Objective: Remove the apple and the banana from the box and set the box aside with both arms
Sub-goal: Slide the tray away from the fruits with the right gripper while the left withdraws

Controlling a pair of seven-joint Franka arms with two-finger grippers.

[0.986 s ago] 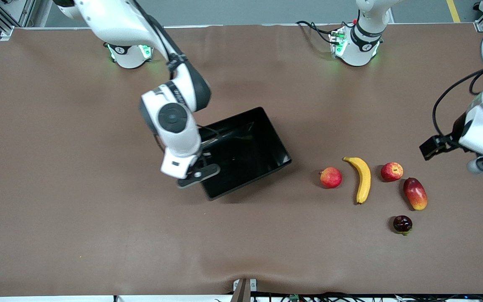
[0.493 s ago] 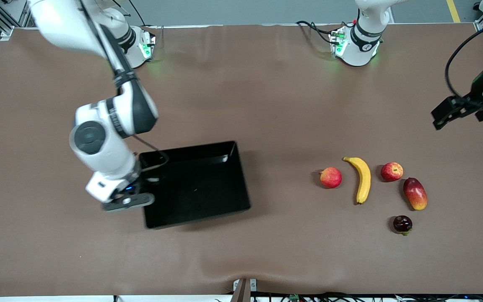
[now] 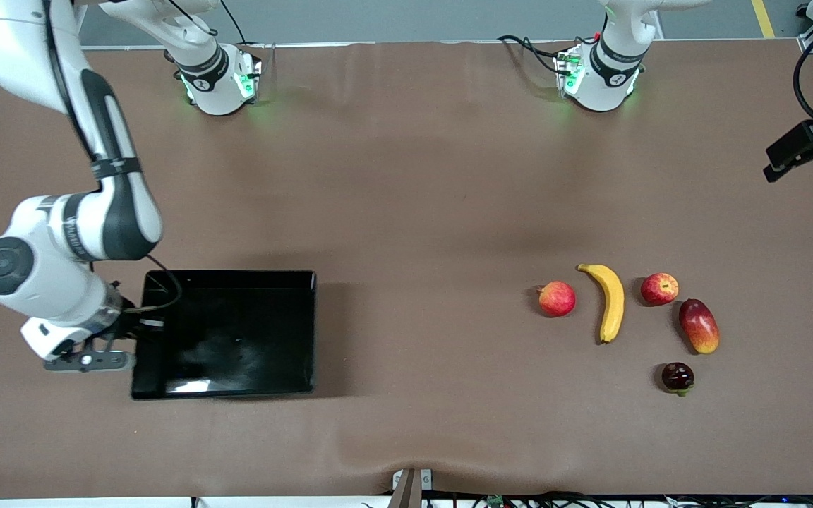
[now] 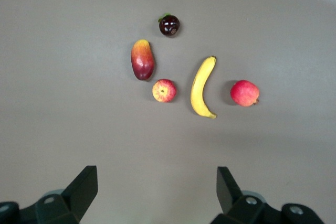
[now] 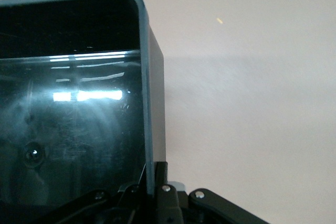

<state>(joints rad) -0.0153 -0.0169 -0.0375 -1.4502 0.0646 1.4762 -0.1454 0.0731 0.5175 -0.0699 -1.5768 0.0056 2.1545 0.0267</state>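
Observation:
The black box [image 3: 237, 331] hangs above the table at the right arm's end. My right gripper [image 3: 137, 326] is shut on the box's end wall [image 5: 152, 103], one finger inside and one outside [image 5: 155, 177]. The yellow banana [image 3: 611, 302] lies between two apples. The small deep-red apple with a yellowish patch [image 3: 660, 288] is beside it toward the left arm's end. My left gripper [image 4: 157, 177] is open and empty, high over the table at the left arm's end. The banana [image 4: 202, 87] and the small apple [image 4: 164, 90] also show in its wrist view.
A larger pinkish-red apple [image 3: 557, 298] lies beside the banana toward the box. A red-and-yellow mango [image 3: 699, 325] and a small dark round fruit [image 3: 677, 377] lie nearer the front camera than the small apple. The arms' bases [image 3: 214, 77] stand along the table's edge farthest from the camera.
My right gripper has carried the box through the air toward the right arm's end and nearer the front camera, turning it square. My left arm has drawn up and away from the fruits.

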